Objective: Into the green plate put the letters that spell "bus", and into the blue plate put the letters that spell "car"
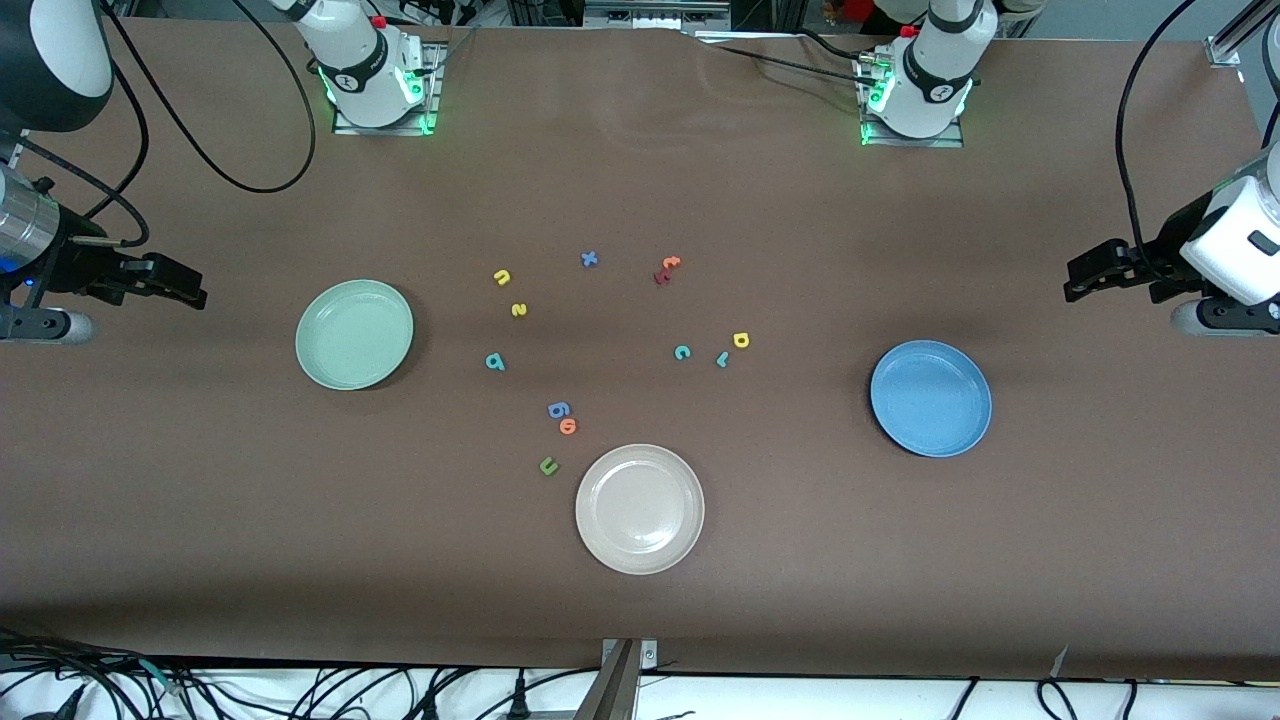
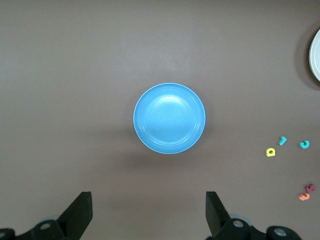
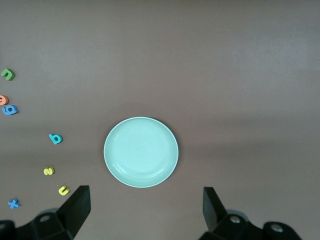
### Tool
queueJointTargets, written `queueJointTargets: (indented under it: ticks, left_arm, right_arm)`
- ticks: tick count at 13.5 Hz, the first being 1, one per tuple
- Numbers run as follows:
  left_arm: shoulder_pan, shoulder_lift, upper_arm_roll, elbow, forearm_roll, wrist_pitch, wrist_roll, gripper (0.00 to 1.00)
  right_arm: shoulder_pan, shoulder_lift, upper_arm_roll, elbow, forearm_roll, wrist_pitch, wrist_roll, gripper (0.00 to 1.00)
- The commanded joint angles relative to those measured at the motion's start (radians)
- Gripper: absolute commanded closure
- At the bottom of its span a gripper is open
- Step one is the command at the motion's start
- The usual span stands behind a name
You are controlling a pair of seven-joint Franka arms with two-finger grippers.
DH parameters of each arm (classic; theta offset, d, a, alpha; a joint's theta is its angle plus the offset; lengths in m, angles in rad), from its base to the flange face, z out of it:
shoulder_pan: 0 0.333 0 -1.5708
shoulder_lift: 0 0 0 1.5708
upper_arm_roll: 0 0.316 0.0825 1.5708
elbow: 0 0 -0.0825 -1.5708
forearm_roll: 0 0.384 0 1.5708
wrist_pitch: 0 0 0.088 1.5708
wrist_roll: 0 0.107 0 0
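The green plate (image 1: 354,334) (image 3: 141,152) and the blue plate (image 1: 931,398) (image 2: 169,118) both hold nothing. Yellow "u" (image 1: 501,277) (image 3: 63,190), yellow "s" (image 1: 518,309) (image 3: 48,171) and teal "b" (image 1: 495,361) (image 3: 55,138) lie beside the green plate, mid-table. Teal "c" (image 1: 682,351) (image 2: 304,144), teal "r" (image 1: 722,359) (image 2: 283,140) and yellow "a" (image 1: 741,340) (image 2: 270,152) lie toward the blue plate. My right gripper (image 1: 190,288) (image 3: 145,191) hangs open over the table's right-arm end. My left gripper (image 1: 1080,280) (image 2: 148,196) hangs open over the left-arm end.
A larger beige plate (image 1: 640,508) sits nearest the front camera. Beside it lie a dark green "u" (image 1: 548,465), an orange "e" (image 1: 568,426) and a blue "g" (image 1: 558,409). A blue "x" (image 1: 589,259) and red and orange letters (image 1: 665,269) lie toward the bases.
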State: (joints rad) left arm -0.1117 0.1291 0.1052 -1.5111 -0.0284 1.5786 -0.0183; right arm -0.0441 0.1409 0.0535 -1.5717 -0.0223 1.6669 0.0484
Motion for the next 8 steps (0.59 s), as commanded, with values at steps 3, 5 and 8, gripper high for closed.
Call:
queueJointTargets:
  ticks: [3,5,8]
  left_arm:
    - [-0.028,0.006,-0.004,0.014,0.021,-0.008,-0.012,0.00]
    - [-0.025,0.010,-0.002,0.043,0.018,-0.008,0.001,0.00]
    - [-0.023,0.038,-0.004,0.043,0.009,-0.006,0.084,0.00]
  right_arm:
    - [0.006,0.013,-0.001,0.029,-0.004,-0.023,0.007,0.01]
    - [0.006,0.013,-0.001,0.027,-0.004,-0.021,0.007,0.01]
    - [0.006,0.013,-0.001,0.027,-0.004,-0.021,0.005,0.01]
